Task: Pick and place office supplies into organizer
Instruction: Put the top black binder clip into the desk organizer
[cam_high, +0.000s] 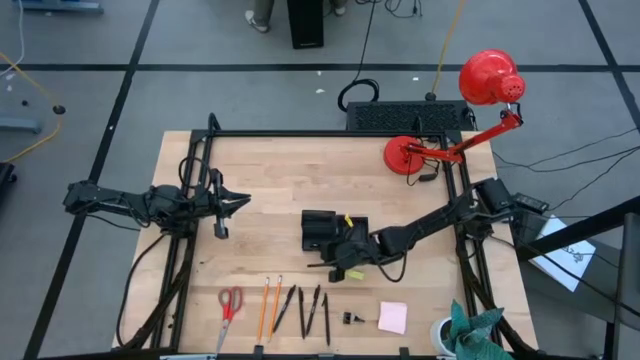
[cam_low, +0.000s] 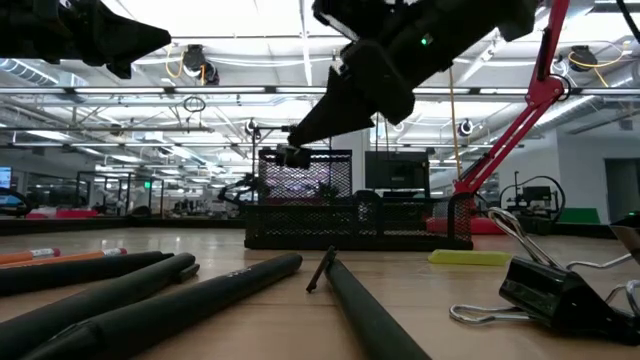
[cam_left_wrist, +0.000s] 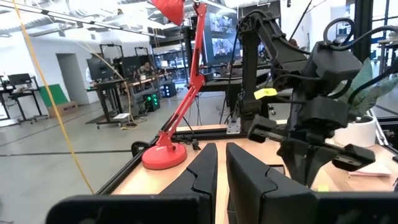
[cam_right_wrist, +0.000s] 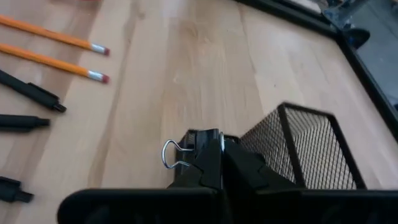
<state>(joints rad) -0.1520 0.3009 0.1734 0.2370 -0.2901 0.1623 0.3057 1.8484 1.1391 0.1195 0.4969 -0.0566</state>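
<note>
A robotics lab or workshop: the pale wooden counter (cam_high: 300, 170) sits in a black metal frame on a grey floor marked with dark tape lines. Beyond it, at twelve o'clock, stretch open ceiling trusses with strip lights (cam_low: 200, 95), workbenches with monitors (cam_left_wrist: 106, 65) and hanging yellow cable (cam_left_wrist: 50, 112).

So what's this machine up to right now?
The right pincer is shut on a binder clip and holds it beside the black mesh organizer in the middle of the table. The left pincer waits off to the side, holding nothing. Along the near edge, scissors, pencils, pens, another clip and a pink pad lie waiting.
</note>
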